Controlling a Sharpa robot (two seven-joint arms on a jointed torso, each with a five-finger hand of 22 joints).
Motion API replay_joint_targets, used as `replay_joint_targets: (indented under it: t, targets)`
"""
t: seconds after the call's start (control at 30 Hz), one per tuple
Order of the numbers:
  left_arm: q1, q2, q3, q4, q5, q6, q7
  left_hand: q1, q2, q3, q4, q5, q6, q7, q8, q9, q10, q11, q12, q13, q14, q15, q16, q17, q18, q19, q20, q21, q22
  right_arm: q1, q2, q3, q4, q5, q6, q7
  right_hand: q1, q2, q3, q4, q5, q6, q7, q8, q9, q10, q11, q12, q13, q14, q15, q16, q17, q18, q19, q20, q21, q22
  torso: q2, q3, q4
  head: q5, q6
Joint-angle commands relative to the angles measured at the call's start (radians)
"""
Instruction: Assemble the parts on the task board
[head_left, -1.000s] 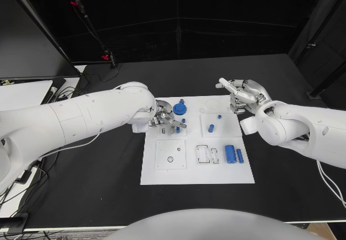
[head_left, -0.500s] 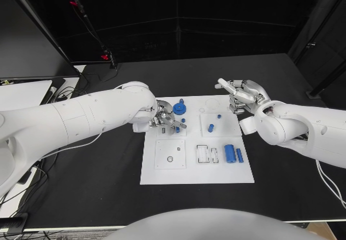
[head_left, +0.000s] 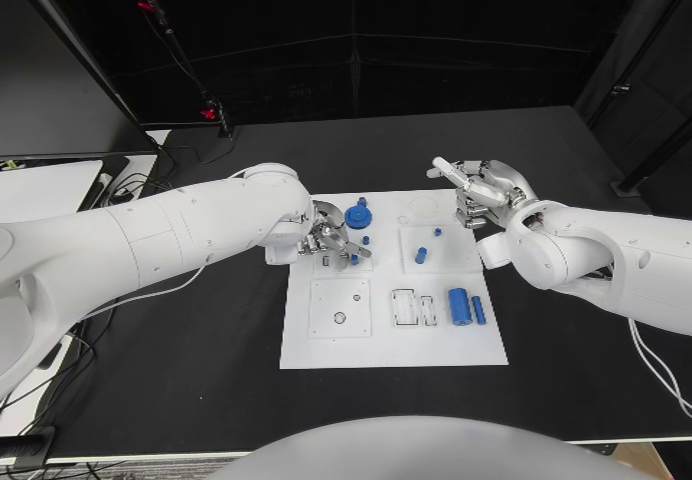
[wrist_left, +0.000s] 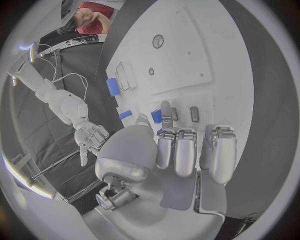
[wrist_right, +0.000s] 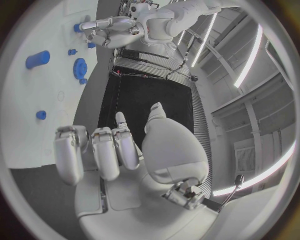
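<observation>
- Landmark for everything below was the white rectangular task board (head_left: 394, 330) in the middle of the black table (head_left: 173, 350).
- Left silver hand (head_left: 329, 240) hung low over the board's far-left corner, fingers curled down toward a small blue peg (head_left: 353, 259) just beneath them; whether the peg was actually pinched could not be told.
- That peg's long axis stood roughly upright from the board, so the hand was placed above it rather than beside it.
- Flat blue toothed gear (head_left: 359, 215) lay on the board just beyond the left hand, at the far edge.
- Right silver hand (head_left: 480, 193) hovered off the board's far-right corner, fingers apart and holding nothing, well apart from the peg.
- Left hand was clearly the nearer one for the peg, and probably for the gear.
- Large blue cylinder (head_left: 459, 307) and a slim blue bar (head_left: 479, 310) lay side by side near the board's right edge, long axes running from the robot's side to the far side.
- Against the picture a second before, the left hand had barely shifted over the same corner; the right hand had kept its raised pose, and the loose parts had not moved.
</observation>
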Motion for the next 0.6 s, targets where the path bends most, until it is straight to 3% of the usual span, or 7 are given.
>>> replay_joint_targets:
  t: [0.03,0.6]
  targets:
    - [0.001,0.004,0.001,-0.006,0.009,0.015,-0.017,0.001,0.006,-0.001,0.003,0.005,0.008,0.0,-0.003,0.001,0.105,-0.005,-0.005,0.26,0.103,-0.009,0.001,0.263,-0.014,0.106,-0.007,0.003,0.263,0.001,0.001,0.0,0.001,-0.003,0.0,0.001,0.0,0.005,-0.007,-0.001,0.004,-0.007,0.056,0.002,-0.001,0.019,0.005,-0.001,0.186,0.104,0.006,0.002,0.263,-0.006,0.056,0.007,-0.006,0.241,-0.001,0.0004,0.0004,0.001,-0.001]
    - [0.0,0.012,0.001,-0.016,0.016,0.006,-0.027,0.033,0.024,0.007,0.001,0.013,0.014,-0.002,-0.028,0.016,0.105,-0.006,-0.005,0.26,0.103,-0.01,0.001,0.263,-0.014,0.106,-0.008,0.003,0.263,-0.001,0.003,0.0,-0.001,-0.003,0.002,-0.004,0.001,0.006,-0.007,-0.001,0.005,-0.008,0.056,0.004,-0.001,0.016,0.005,-0.002,0.184,0.104,0.006,0.002,0.263,-0.005,0.053,0.008,-0.009,0.24,0.0,0.0002,-0.0007,0.002,-0.002]
